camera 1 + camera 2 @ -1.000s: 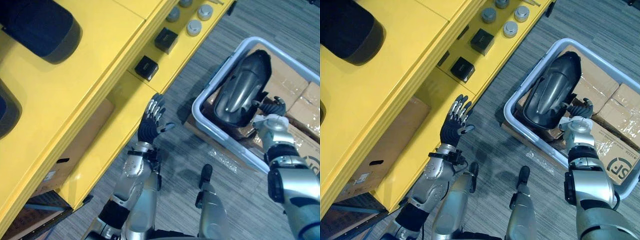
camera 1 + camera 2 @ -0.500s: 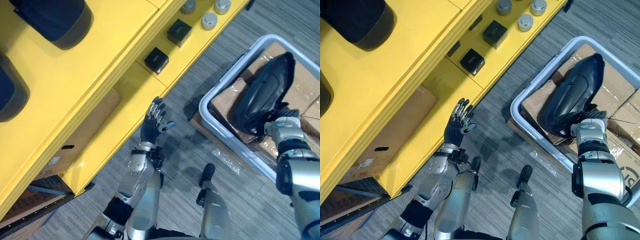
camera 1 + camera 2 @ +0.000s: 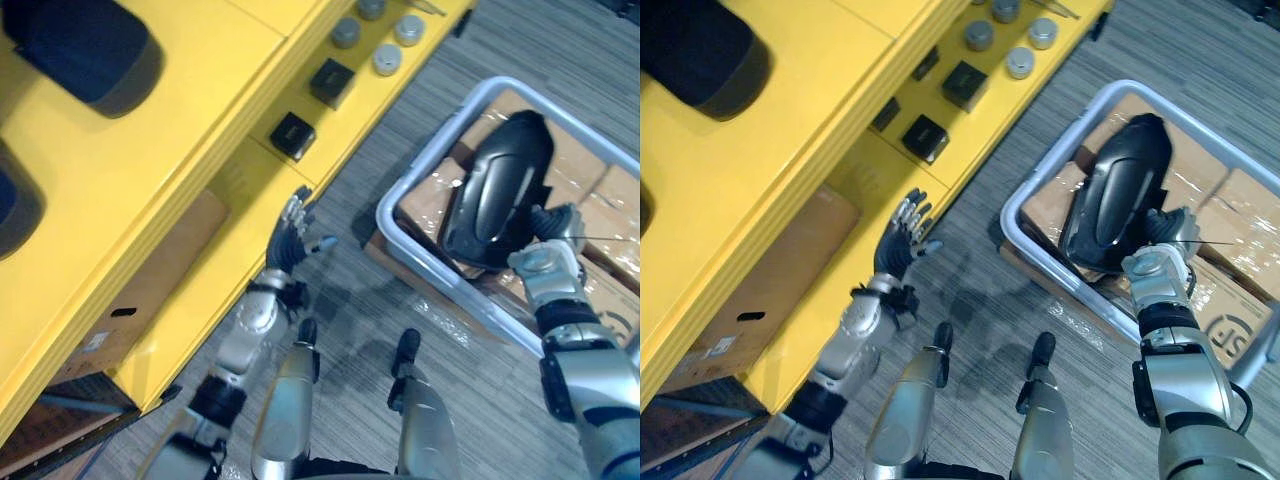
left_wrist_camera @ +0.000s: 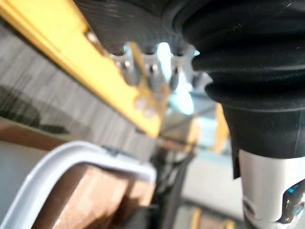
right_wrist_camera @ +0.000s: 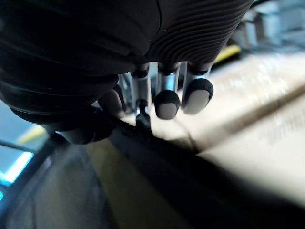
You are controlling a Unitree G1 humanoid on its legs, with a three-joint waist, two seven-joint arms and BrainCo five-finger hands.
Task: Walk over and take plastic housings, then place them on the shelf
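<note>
So, left eye view first: a glossy black curved plastic housing (image 3: 497,190) is lying in a pale grey plastic bin (image 3: 434,152) on the grey striped carpet (image 3: 560,50), propped on brown cardboard boxes wrapped in film (image 3: 605,210). The right hand (image 3: 545,258) is at the housing's near lower edge, touching it. The left hand (image 3: 290,238) is up in the air just beside the front edge of the yellow shelf unit (image 3: 150,170), holding nothing, fingers straight and spread. On the shelf's lower level sit two small black square boxes (image 3: 293,134) and a few round grey caps (image 3: 389,59). Up top there's a big dark rounded part (image 3: 85,50), and a brown cardboard carton (image 3: 160,280) is tucked underneath. Right eye view, same layout: housing in the bin, well apart from the shelf. Left wrist view: the fingers (image 4: 152,71) are out straight with nothing in them, and past them you get the yellow shelf edge plus the bin's rim with cardboard inside. Right wrist view: the fingers (image 5: 167,102) curl down on one side of the housing's dark rim with the thumb (image 5: 110,101) on the other, so it's pinching that edge, with cardboard behind.
</note>
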